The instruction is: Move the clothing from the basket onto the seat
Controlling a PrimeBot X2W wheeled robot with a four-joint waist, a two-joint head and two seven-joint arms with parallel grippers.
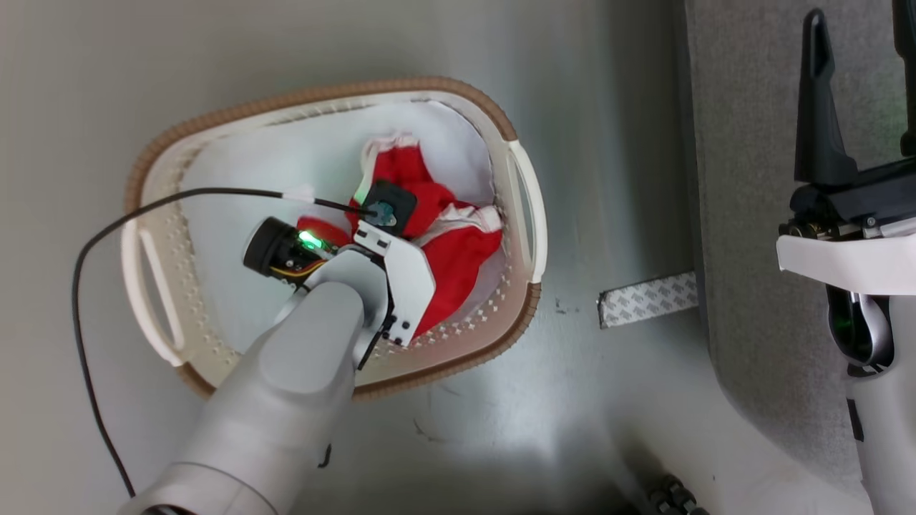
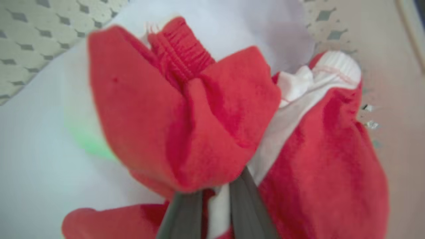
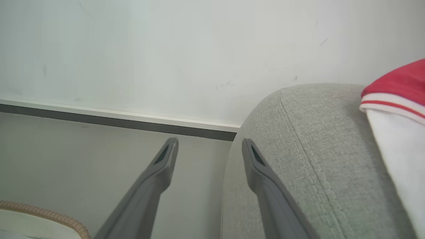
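Observation:
The basket [image 1: 322,96] stands on the floor, white with a brown rim. Inside it lies the clothing [image 1: 458,250], a bunched red and white heap. My left arm reaches down into the basket. In the left wrist view my left gripper [image 2: 217,189] is shut on the clothing [image 2: 172,126], its two dark fingers close together with a red and white fold pinched between them. My right gripper [image 1: 859,21] hangs open over the grey seat [image 1: 751,214]. In the right wrist view the right gripper [image 3: 210,142] is empty, and a red and white garment [image 3: 398,109] lies on the seat [image 3: 315,149].
A pale sheet [image 1: 286,164] lines the basket bottom. A black cable [image 1: 79,286] loops from my left wrist over the floor left of the basket. A patterned strip [image 1: 647,299] lies on the floor beside the seat. A wall with a dark skirting line [image 3: 116,119] stands beyond.

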